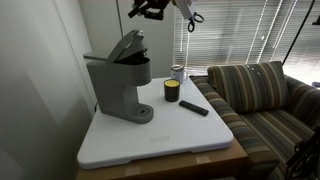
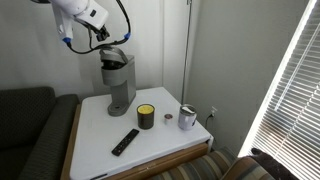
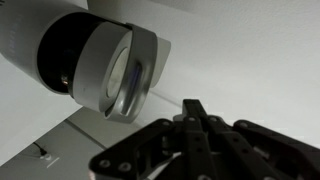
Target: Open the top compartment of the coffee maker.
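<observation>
The grey coffee maker stands at the left side of the white table, at the back in the other exterior view. Its top compartment lid is tilted up at an angle, raised off the head. My gripper hangs in the air above and beside the lid, apart from it. In the wrist view the fingers are pressed together with nothing between them, and the machine's rounded head shows at upper left.
A yellow-and-black can, a black remote and a metal cup are on the table. A striped sofa stands beside it. A wall is behind the machine.
</observation>
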You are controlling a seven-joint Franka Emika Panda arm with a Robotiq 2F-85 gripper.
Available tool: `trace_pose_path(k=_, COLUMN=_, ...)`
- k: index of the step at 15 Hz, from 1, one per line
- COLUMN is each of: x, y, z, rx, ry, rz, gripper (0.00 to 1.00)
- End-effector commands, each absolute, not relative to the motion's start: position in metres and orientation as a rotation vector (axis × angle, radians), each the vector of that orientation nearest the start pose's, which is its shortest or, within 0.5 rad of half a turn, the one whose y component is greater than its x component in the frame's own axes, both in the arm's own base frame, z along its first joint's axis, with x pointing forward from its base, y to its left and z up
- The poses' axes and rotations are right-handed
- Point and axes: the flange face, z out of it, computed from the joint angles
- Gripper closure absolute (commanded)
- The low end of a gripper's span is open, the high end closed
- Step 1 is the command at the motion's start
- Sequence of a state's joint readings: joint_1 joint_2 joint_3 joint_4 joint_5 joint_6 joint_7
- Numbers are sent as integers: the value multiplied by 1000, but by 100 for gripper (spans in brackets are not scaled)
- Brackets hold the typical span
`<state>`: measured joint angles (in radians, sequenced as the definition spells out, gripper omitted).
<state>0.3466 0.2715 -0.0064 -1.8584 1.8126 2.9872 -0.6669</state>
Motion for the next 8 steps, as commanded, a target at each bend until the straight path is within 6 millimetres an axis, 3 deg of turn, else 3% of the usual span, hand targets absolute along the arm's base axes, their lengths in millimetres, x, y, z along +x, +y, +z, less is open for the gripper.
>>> trace_pose_path(k=1, x=618, y=146, z=404, rx=-2069, ry=779, rz=-844, gripper=100)
trace_pose_path(k=3, x=618, y=146, z=404, rx=-2069, ry=779, rz=-844, gripper=100)
trace_pose_path(k=4, x=613, y=145, z=404, rx=-2060, ry=776, rz=-825, gripper=74)
trace_pose_path(k=5, x=613, y=145, z=404, rx=-2059, ry=775, rz=-824, gripper=98)
trace_pose_path(k=8, x=613, y=145, z=404, rx=-2059, ry=775, rz=-824, gripper=77)
